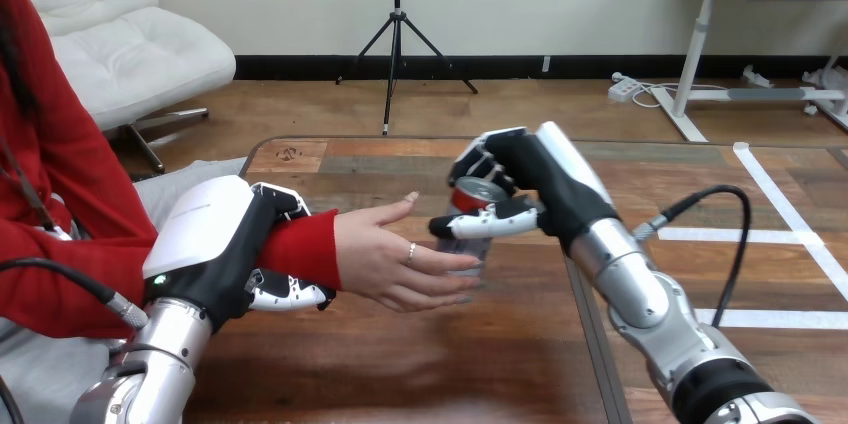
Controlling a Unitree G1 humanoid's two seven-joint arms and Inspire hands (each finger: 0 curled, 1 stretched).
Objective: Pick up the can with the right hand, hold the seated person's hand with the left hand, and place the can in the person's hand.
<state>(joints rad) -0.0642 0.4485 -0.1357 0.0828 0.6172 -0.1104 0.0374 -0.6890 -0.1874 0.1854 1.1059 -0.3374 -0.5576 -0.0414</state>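
Note:
A red and silver can [474,229] is upright at the table's middle, and my right hand [525,184] is shut on it, fingers and thumb curled round its top half. The can's lower part is just behind the fingers of the person's hand [385,256], which is open, thumb up, reaching in from the left. My left hand [225,244] is shut on the person's wrist at the red sleeve, its fingers curled under the forearm and its back over it.
The wooden table [420,354] stretches in front of me, with a dark seam [590,344] running toward me right of centre. The person sits at the left side.

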